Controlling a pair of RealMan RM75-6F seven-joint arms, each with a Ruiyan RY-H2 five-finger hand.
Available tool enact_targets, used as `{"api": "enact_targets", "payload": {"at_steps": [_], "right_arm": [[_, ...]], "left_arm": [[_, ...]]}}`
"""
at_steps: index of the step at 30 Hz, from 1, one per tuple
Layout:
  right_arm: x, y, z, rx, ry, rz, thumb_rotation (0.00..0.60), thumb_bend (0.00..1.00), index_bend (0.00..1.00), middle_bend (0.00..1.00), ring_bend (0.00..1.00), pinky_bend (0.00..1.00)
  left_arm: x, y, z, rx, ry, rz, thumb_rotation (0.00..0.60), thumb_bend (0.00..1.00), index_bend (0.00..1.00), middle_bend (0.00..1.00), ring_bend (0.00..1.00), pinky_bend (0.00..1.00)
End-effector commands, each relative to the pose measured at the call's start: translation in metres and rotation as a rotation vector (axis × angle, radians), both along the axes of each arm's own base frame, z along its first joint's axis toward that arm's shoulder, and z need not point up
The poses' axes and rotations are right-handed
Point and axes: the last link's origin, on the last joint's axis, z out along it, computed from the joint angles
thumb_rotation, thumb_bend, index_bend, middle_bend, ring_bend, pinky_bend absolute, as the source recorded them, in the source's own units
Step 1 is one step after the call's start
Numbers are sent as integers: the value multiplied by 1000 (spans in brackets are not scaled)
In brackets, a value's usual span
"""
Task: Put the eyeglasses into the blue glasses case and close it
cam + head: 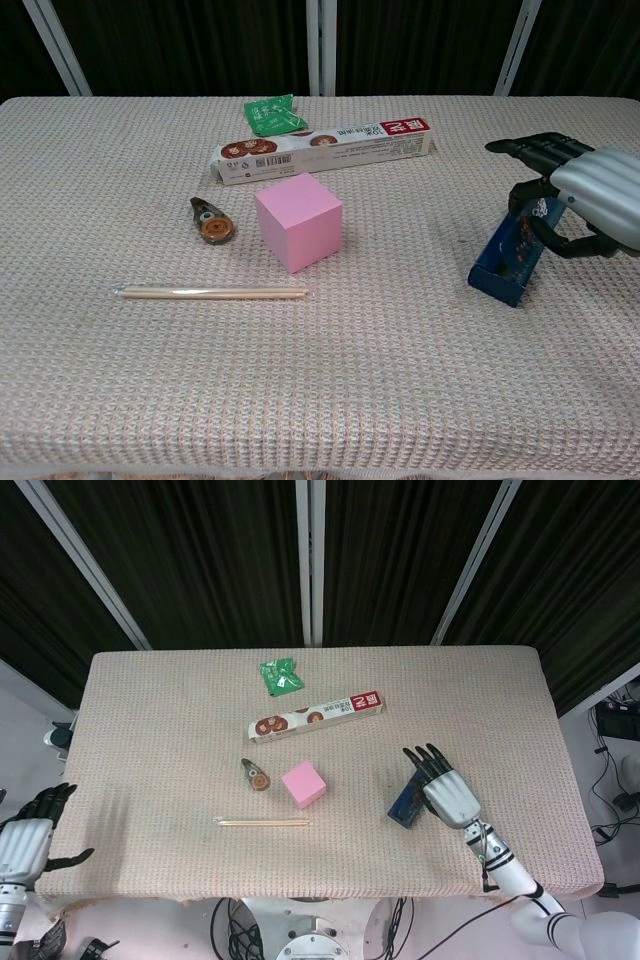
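One right hand [585,195] is gripping the blue glasses case [508,255] near the desk's [150,710] right edge, while the left hand [28,838] is hanging spread beyond the left edge.
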Motion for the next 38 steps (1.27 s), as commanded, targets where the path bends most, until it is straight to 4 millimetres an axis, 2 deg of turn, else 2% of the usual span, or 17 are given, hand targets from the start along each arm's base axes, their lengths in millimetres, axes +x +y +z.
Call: {"api": "enact_targets", "payload": {"at_steps": [1, 6, 11, 16, 20, 23, 26, 30, 34, 38], "right_arm": [[1, -1, -3, 1, 1, 9, 600, 308, 9, 0, 0, 0], [3, -2, -4, -13, -17, 29, 600, 228, 0, 0, 0, 0], [5, -4, -2, -32, -38, 38, 600, 201, 0, 0, 0, 0], [9, -4, 14, -98, -112, 55, 600, 177, 0, 0, 0, 0], [3, 2, 46, -179, -176, 69, 600, 176, 0, 0, 0, 0], [-11, 14, 77, -217, -205, 51, 600, 162, 0, 0, 0, 0], [-32, 32, 115, -269, -172, 1, 600, 151, 0, 0, 0, 0], [-66, 61, 150, -306, -19, -184, 600, 151, 0, 0, 0, 0], [-82, 91, 173, -314, 86, -391, 600, 149, 0, 0, 0, 0], [-87, 103, 185, -310, 40, -489, 600, 147, 0, 0, 0, 0]], "left_arm": [[0, 0, 0, 1, -1, -1, 488, 94, 72, 55, 71, 193], [0, -1, 1, 3, 0, -2, 493, 94, 72, 55, 70, 193], [0, -1, 2, 4, 1, -2, 492, 94, 72, 55, 71, 193], [1, -2, 2, 6, 2, -6, 488, 94, 72, 55, 70, 193], [3, -1, 4, 12, 4, -13, 490, 94, 72, 55, 70, 193], [6, -1, 5, 17, 5, -19, 491, 94, 72, 55, 70, 193], [9, -2, 5, 18, 5, -28, 491, 94, 73, 55, 70, 193], [15, -3, 6, 28, 7, -46, 490, 94, 72, 55, 70, 192], [20, -2, 8, 41, 11, -63, 486, 94, 72, 55, 70, 192], [23, -1, 9, 49, 15, -76, 485, 94, 72, 55, 70, 192]]}}
